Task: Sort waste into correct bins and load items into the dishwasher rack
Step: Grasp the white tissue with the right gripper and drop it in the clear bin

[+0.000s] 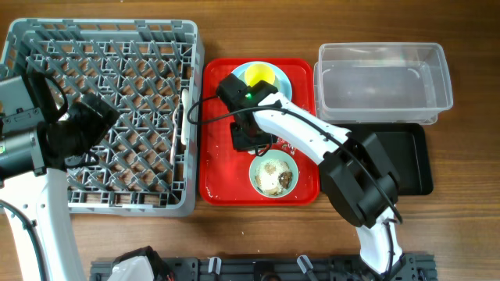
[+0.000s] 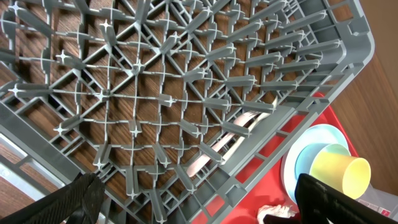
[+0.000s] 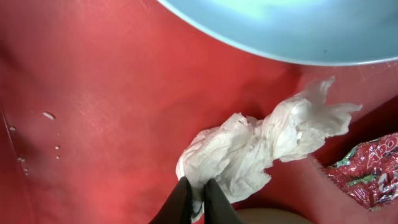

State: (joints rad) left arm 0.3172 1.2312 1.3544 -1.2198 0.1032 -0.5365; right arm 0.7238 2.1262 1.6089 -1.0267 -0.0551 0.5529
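Note:
My right gripper (image 3: pixel 194 193) is shut on the crumpled white tissue wad (image 3: pixel 261 146) over the red tray (image 1: pixel 219 168), just below the light blue plate (image 3: pixel 292 28). The red snack wrapper (image 3: pixel 367 168) lies to its right. The yellow cup (image 1: pixel 259 74) stands on the blue plate (image 1: pixel 284 80). The pale green bowl (image 1: pixel 273 173) holds rice-like food scraps at the tray's front. My left gripper (image 2: pixel 205 202) is open over the grey dishwasher rack (image 1: pixel 101 117), near its middle. White cutlery (image 2: pixel 233 134) lies in the rack. The cup (image 2: pixel 342 174) also shows in the left wrist view.
The clear plastic tub (image 1: pixel 383 82) stands at the back right, the shallow black tray (image 1: pixel 406 156) in front of it. The right arm (image 1: pixel 312 133) reaches across the red tray. The table's wood shows round the containers.

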